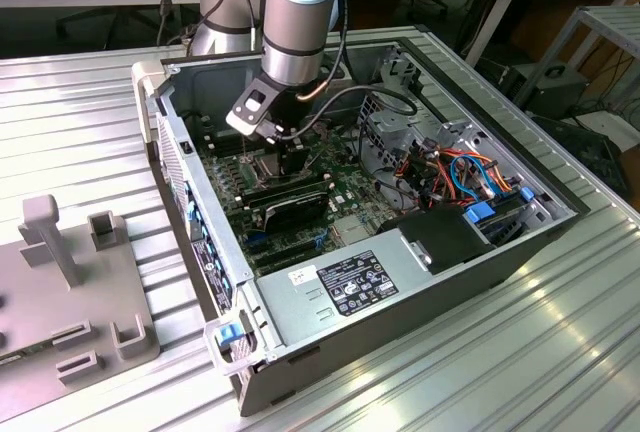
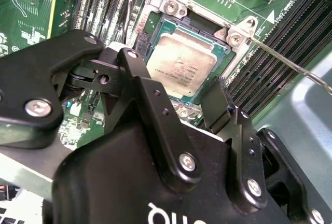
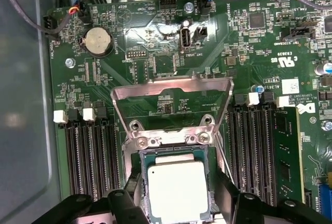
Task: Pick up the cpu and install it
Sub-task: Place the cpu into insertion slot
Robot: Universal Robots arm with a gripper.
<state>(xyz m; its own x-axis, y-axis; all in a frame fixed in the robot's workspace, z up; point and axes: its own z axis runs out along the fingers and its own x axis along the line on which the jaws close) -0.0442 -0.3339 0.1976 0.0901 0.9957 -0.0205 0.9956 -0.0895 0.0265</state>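
A ribbed metal surface (image 1: 560, 352) carries an open computer case (image 1: 400, 302). Inside it, the cpu (image 3: 178, 190) lies flat in its socket on the green motherboard (image 3: 171, 47). The hinged frame (image 3: 171, 86) stands raised beside it. The pincer (image 2: 174, 79) hangs close over the chip, spread to either side and holding nothing.
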